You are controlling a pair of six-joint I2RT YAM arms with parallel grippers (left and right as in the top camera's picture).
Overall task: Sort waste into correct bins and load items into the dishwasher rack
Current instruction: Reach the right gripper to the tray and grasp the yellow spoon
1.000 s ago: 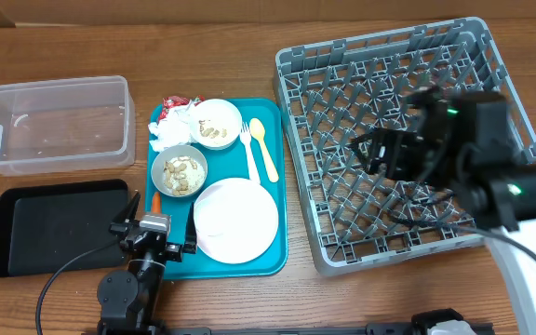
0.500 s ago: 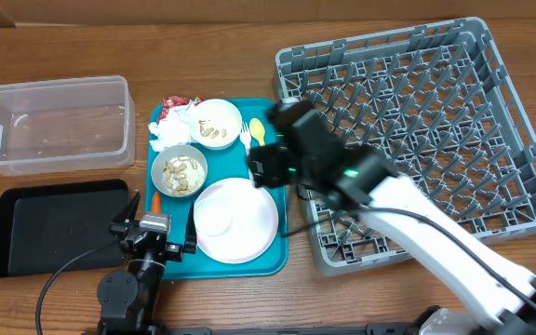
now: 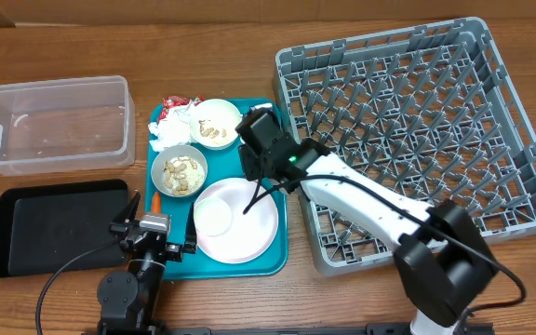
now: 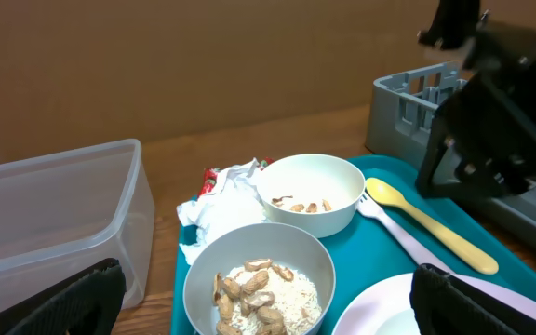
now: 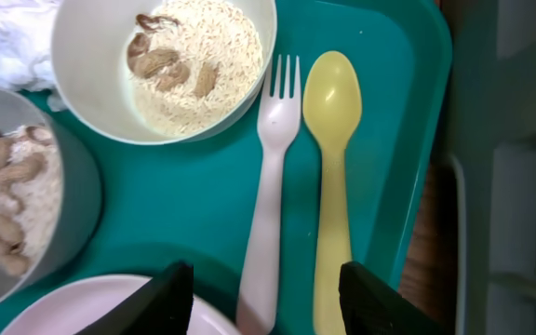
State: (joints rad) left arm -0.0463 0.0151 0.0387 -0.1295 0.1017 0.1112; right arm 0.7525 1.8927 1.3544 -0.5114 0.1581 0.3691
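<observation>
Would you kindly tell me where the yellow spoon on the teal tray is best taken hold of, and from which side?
Probably mid-handle, coming straight down from above, with the right hand straddling its width. The yellow spoon lies flat on the teal tray, its handle narrow. The pale fork lies close alongside, leaving only a slim gap on that side.

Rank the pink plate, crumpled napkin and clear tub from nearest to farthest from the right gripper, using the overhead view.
1. Pink plate, directly beside the right gripper.
2. Crumpled napkin, farther left.
3. Clear tub, far left.
</observation>
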